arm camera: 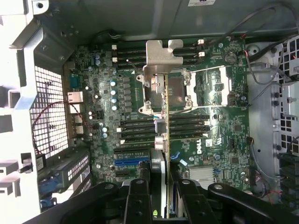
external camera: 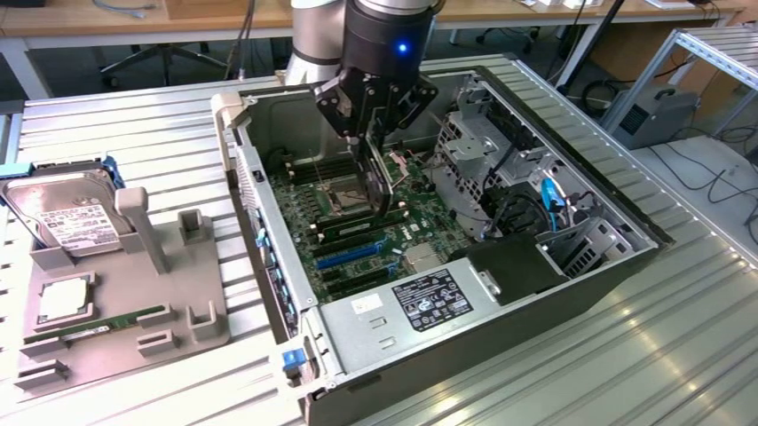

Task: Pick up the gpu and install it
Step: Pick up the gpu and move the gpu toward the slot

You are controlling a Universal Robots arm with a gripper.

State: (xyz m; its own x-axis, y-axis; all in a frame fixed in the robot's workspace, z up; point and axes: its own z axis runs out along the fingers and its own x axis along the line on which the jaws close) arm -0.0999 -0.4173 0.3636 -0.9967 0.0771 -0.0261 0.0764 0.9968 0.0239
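Note:
My gripper (external camera: 369,133) hangs over the open computer case (external camera: 266,222), shut on the gpu (external camera: 382,182). The gpu is a thin dark card held on edge, pointing down towards the green motherboard (external camera: 355,240) and hovering just above it. In the wrist view the gpu (arm camera: 166,135) is seen edge-on, with its silvery metal bracket (arm camera: 161,60) at the far end, over the processor socket (arm camera: 180,91) and the memory slots. The black fingers (arm camera: 138,196) clamp the card from both sides. A blue expansion slot (arm camera: 131,163) lies beside the card's line, and in the exterior view the blue slot (external camera: 350,253) sits nearer the camera than the card.
A metal drive cage (external camera: 485,151) and cables stand on the exterior view's right inside the case, with the power supply (external camera: 414,306) at the near end. Left of the case a grey holder (external camera: 130,302) carries a hard drive (external camera: 66,217), a processor (external camera: 66,302) and a green memory stick (external camera: 113,324).

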